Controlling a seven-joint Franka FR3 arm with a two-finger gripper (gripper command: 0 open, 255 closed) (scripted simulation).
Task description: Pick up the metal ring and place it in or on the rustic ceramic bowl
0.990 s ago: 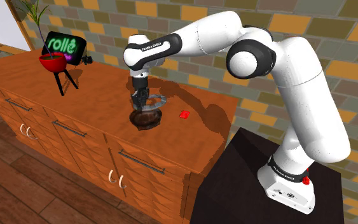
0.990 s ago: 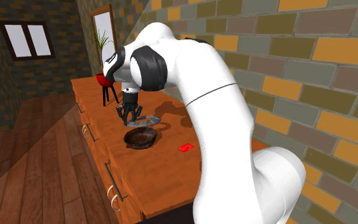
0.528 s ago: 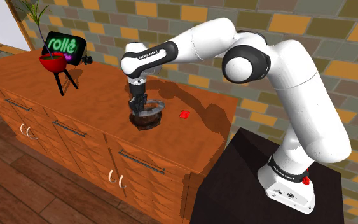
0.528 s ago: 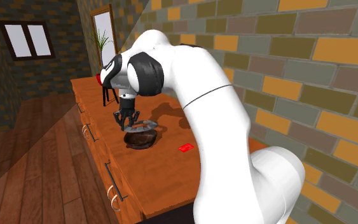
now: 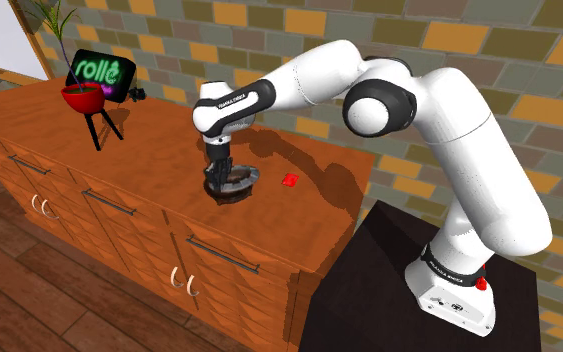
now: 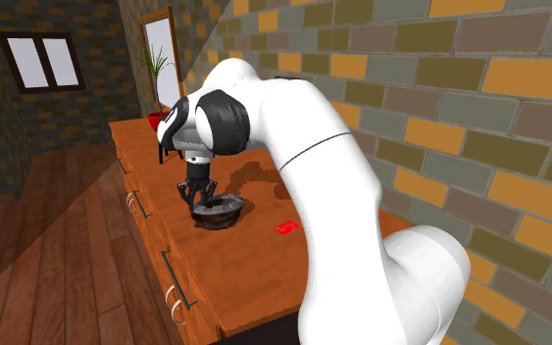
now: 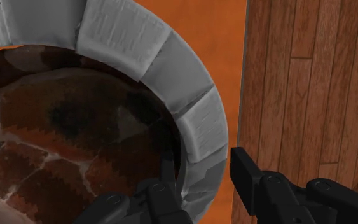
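The grey metal ring point(image 5: 243, 175) point(image 6: 228, 204) lies across the rim of the dark brown ceramic bowl point(image 5: 231, 190) point(image 6: 215, 218) on the wooden cabinet top. My gripper point(image 5: 216, 173) point(image 6: 201, 198) points straight down at the bowl's edge nearest the cabinet front. In the wrist view the ring point(image 7: 190, 124) arcs over the bowl's mottled brown inside point(image 7: 75, 140). My gripper point(image 7: 203, 168) straddles the ring's band, one finger inside the ring and the other finger point(image 7: 247, 172) outside it, open around the band.
A small red object point(image 5: 289, 180) point(image 6: 285, 227) lies on the cabinet top point(image 5: 299, 225) beside the bowl. A red pot on a black stand point(image 5: 87, 97) and a neon sign point(image 5: 104, 72) stand at the far end. The brick wall runs behind, wooden floor point(image 7: 311, 83) below the front edge.
My gripper has come down with the ring from above the bowl. The ring, earlier hanging tilted over the bowl, now rests on its rim.
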